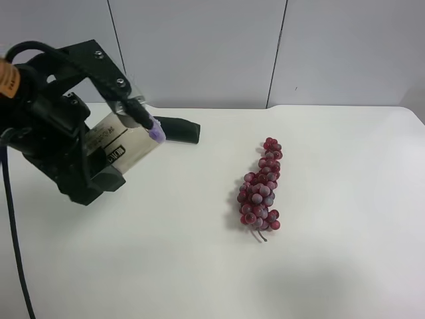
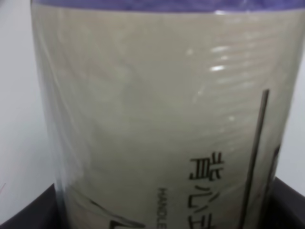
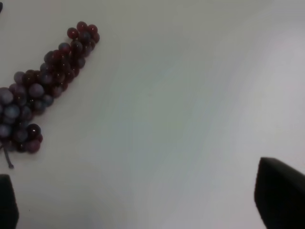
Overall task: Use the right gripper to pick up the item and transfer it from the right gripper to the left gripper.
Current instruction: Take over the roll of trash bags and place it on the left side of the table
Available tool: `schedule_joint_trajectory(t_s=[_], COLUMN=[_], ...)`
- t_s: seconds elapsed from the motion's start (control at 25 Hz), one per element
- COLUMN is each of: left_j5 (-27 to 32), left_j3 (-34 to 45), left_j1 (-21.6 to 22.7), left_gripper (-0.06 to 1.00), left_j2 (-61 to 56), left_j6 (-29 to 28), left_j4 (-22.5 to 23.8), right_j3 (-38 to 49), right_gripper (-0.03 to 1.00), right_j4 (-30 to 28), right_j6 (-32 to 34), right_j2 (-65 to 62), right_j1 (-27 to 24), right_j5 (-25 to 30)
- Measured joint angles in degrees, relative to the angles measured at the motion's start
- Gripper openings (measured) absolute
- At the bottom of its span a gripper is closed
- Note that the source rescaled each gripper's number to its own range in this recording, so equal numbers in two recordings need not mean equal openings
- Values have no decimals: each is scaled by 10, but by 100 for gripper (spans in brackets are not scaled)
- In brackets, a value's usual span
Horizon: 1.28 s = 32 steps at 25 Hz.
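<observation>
The item (image 1: 114,143), a roll with a cream printed label and a purple end, is held in my left gripper (image 1: 129,136), on the arm at the exterior high view's left, above the table. In the left wrist view the item (image 2: 157,109) fills the picture between dark fingers (image 2: 286,205). My right gripper (image 3: 143,205) is open and empty, its fingertips (image 3: 281,195) far apart at the picture's corners, over bare table. The right arm is out of the exterior high view.
A red-purple grape bunch (image 1: 261,189) lies mid-table; it also shows in the right wrist view (image 3: 43,81). A dark oblong (image 1: 180,129) lies behind the left gripper near the back wall. The white table (image 1: 332,266) fills the rest.
</observation>
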Motion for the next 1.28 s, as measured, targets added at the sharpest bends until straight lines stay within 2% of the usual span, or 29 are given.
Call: schedule_joint_trajectory(t_s=[0.16, 0.32, 0.52, 0.64, 0.84, 1.28], left_j5=[7, 21, 32, 32, 17, -79], left_j3=[-29, -38, -44, -44, -44, -44], left_j1=[31, 118, 233, 276, 301, 301], left_gripper=[0, 0, 0, 0, 0, 0], left_j2=[47, 77, 101, 128, 188, 310], left_j6=[-41, -46, -17, 12, 30, 31], left_j4=[3, -22, -76, -105, -127, -131], right_j3=[0, 0, 0, 0, 0, 0], right_gripper=[99, 99, 99, 99, 99, 99], right_j4=[0, 0, 0, 0, 0, 0], right_j6=[0, 0, 0, 0, 0, 0], right_j2=[0, 0, 0, 0, 0, 0], right_j1=[0, 0, 0, 0, 0, 0], right_j5=[0, 0, 0, 0, 0, 0])
